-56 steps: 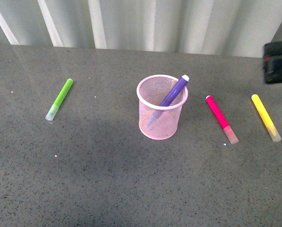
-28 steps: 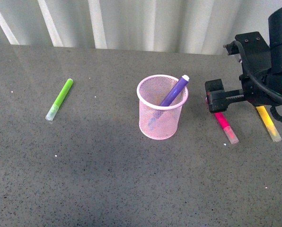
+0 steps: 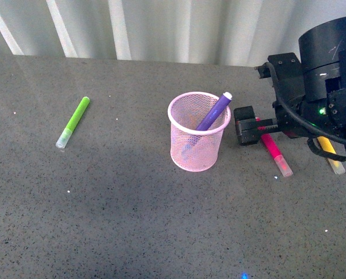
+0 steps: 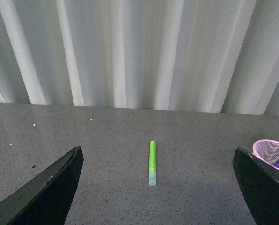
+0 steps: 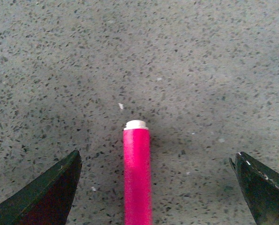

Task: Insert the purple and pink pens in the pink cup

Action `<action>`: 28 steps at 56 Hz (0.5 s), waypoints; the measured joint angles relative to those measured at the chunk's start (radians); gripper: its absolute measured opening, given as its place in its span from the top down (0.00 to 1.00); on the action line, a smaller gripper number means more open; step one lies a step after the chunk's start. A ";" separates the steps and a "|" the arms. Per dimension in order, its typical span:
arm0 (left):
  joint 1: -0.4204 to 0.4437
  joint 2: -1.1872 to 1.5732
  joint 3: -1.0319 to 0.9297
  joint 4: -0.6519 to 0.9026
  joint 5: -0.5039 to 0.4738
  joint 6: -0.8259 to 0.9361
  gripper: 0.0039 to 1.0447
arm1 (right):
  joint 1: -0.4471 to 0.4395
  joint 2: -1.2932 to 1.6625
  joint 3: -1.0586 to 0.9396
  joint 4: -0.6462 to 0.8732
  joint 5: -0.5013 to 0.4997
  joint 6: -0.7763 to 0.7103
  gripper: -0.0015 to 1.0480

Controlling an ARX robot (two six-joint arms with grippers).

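You had half the job done here. The dark purple marker pen (image 3: 215, 110) stood slanted inside the light pink wire-mesh cup (image 3: 197, 145), with its upper end resting on the rim on the side nearer the right arm. I judged that lean to be how a pen longer than the cup settled, and it left most of the mouth free for a second pen.

The magenta-pink marker pen with the clear cap (image 3: 276, 154) lay flat on the grey speckled table (image 3: 132, 221), near the cup on its right, with its cap end pointing toward the robot. You held the right end effector (image 5: 154, 192) low over the pen's far, uncapped end. It was released, and its jaws were spread wide with the barrel between them, touching neither. In the right wrist view the pen ran up the middle of the gap. I took that as deliberate, so that a closing pinch would catch the barrel squarely. Whether the fingertips had reached the table could not be told.

The left end effector (image 4: 156, 201) was also released and held nothing. It was parked well apart over the table's left side, facing the lime green pen (image 4: 152, 164), which the task did not need. The yellow pen (image 3: 335, 160) lay beyond the pink one, partly hidden by the right arm.
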 joint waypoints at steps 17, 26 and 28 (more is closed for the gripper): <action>0.000 0.000 0.000 0.000 0.000 0.000 0.06 | 0.019 0.031 0.000 0.035 -0.006 0.016 0.18; 0.000 0.000 0.000 0.000 0.000 0.000 0.06 | 0.011 0.040 -0.002 0.063 -0.008 0.021 0.42; 0.000 0.000 0.000 0.000 0.000 0.000 0.06 | 0.008 0.044 -0.002 0.066 -0.009 0.023 0.47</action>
